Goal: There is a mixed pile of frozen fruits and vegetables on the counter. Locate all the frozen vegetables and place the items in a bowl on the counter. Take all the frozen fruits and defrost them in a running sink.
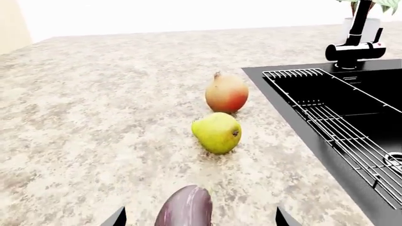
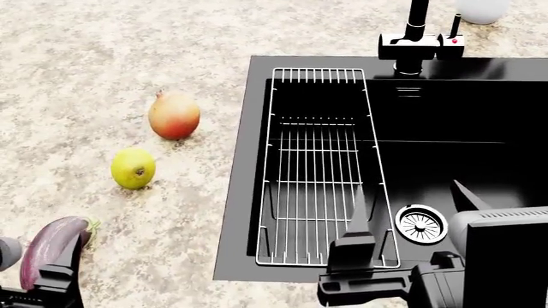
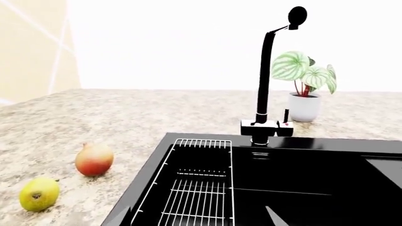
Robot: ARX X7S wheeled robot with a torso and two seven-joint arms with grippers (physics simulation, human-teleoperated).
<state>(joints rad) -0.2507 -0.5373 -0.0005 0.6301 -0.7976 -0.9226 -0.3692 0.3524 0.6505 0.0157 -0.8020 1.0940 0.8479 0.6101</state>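
Your left claw [image 1: 199, 217] sits spread around the purple streaked eggplant [image 2: 50, 249]; right claw [image 2: 411, 221] released over the black sink [image 2: 479, 128]. Only the right wrist view shows the potted plant [image 3: 306, 82] in full.

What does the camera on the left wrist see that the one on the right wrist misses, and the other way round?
Only the left wrist view shows the eggplant, close up between the open left gripper fingers.

Only the right wrist view shows the potted plant's leaves in full and the faucet's tall top.

Both show the pear, the red-and-yellow fruit, the black sink with its wire rack, and the speckled counter.
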